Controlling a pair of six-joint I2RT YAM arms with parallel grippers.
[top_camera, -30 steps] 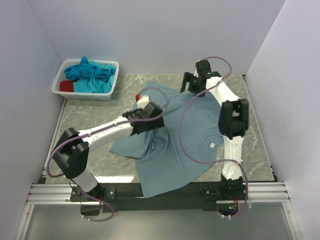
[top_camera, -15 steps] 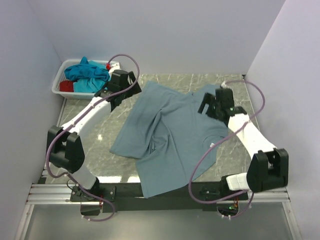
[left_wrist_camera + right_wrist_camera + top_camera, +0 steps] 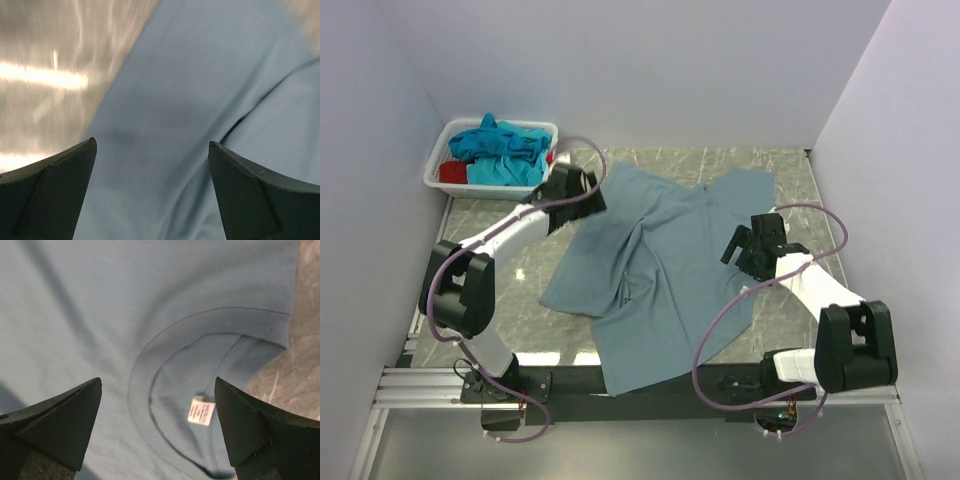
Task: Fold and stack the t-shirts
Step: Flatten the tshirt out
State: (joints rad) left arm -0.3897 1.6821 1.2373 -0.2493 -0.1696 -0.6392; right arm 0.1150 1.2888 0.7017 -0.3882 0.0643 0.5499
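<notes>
- The left hand (image 3: 570,190) is released, its fingers spread wide with nothing between them. It hangs over the far left edge of the grey-blue t-shirt (image 3: 660,270).
- In the left wrist view, cloth fills most of the gap between the fingers (image 3: 50,195). Bare marbled counter (image 3: 45,65) shows ahead of the hand and to its left.
- The right hand (image 3: 755,245) is also released, spread wide and empty, over the shirt's collar.
- In the right wrist view, the round neckline lies between the fingers. The white neck label (image 3: 201,411) sits just inside the right-side finger.
- The shirt lies spread but creased on the counter, reaching from one hand to the other.
- Just beyond the left hand stands a white basket (image 3: 485,191). It holds bundled turquoise t-shirts (image 3: 500,150) and a red t-shirt (image 3: 452,172).
</notes>
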